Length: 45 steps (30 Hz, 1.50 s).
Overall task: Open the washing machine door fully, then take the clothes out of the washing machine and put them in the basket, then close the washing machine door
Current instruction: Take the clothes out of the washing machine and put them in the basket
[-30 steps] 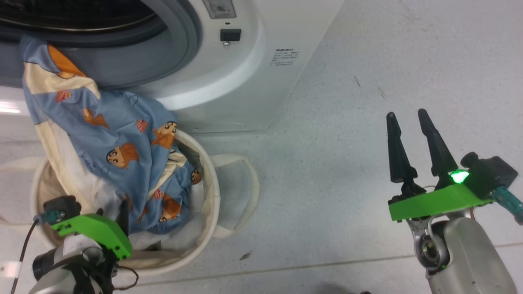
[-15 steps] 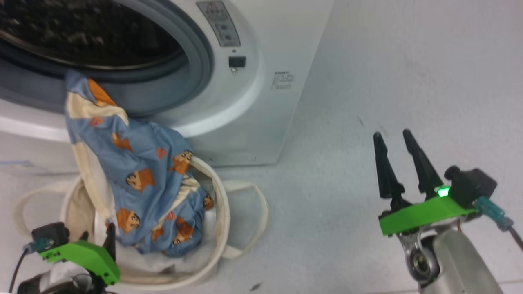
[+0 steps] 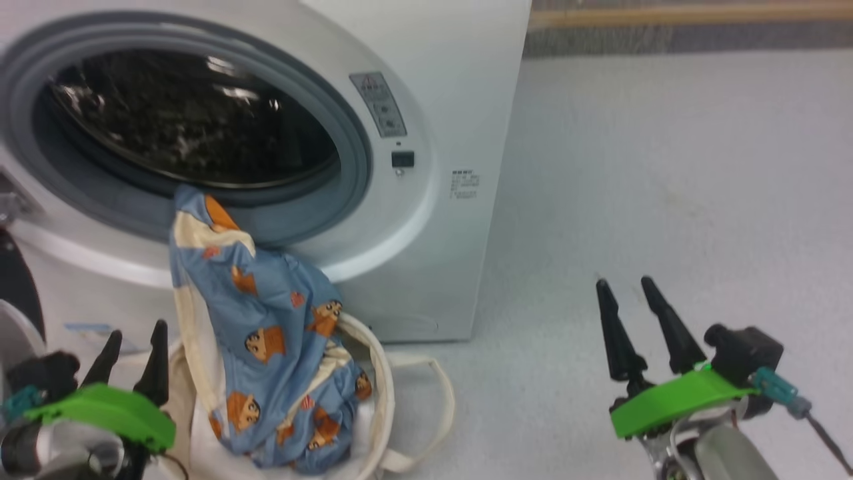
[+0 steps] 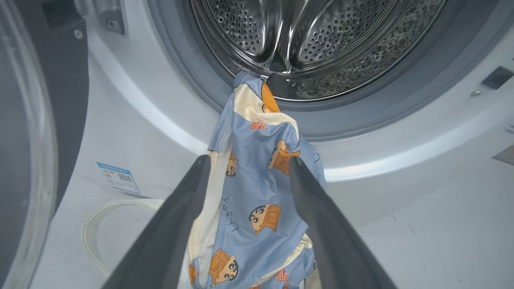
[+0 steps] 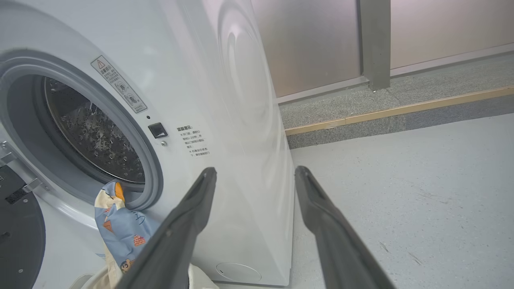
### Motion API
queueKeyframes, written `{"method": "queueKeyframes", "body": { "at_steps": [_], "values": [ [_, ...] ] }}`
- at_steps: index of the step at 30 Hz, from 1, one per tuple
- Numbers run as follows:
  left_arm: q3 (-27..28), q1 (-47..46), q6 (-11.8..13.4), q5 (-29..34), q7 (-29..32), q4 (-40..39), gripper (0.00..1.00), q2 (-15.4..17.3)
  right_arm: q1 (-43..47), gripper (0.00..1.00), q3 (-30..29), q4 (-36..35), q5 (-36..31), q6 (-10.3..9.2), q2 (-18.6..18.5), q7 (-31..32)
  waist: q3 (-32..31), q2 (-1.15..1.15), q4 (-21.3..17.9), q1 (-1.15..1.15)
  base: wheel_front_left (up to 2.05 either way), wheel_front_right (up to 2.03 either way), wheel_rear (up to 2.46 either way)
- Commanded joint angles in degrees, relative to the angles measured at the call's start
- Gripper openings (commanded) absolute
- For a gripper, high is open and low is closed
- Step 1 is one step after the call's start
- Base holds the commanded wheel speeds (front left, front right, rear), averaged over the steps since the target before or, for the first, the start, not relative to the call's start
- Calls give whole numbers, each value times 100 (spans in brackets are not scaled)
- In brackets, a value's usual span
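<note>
Hanging from the lower lip of the steel drum (image 4: 281, 48), the blue cartoon-print clothes (image 3: 266, 320) are being observed trailing over the grey rubber ring (image 3: 360, 180) and down the front of the washing machine (image 3: 460, 100), w/ the lower end lying inside the cream canvas basket (image 3: 385, 373). Upper end is being caught at the drum mouth; a cream strip is showing along the fabric's left edge.

Basket posn: it is being found standing on the floor (image 3: 666, 167), just beside the machine's front, below the drum mouth.

Door status: the washing machine door (image 4: 68, 100) is being noted swung open at the machine's left side.

L gripper (image 3: 137, 329): fingers are being held spread, nothing pinched. It is being seen at the basket's left rim, near the hanging cloth; contact w/ the fabric cannot be told.

R gripper (image 3: 624, 282): fingers are being held spread, nothing between them. It is hovering over bare floor, well apart from machine & basket.
</note>
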Motion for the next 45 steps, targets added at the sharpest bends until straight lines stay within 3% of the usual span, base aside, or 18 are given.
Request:
{"method": "queueKeyframes", "body": {
  "at_steps": [1,9,17,45],
  "values": [
    [390,36,51,133,-68,-319,100,292,-7,100,152,-143,19,6,33,-70,-222,0,27,0,0,0,0],
    [1622,1603,353,823,-68,-2227,100,125,214,100,325,-140,96,6,30,-70,-520,0,-6,0,0,0,0],
    [1917,2403,478,1056,-68,-3206,100,-51,282,100,445,-87,91,6,-22,-70,-651,0,23,0,0,0,0],
    [1779,2402,439,1054,-54,-3126,100,-79,193,100,491,-29,78,6,12,-70,-661,0,-17,0,0,0,0]
  ]
}}
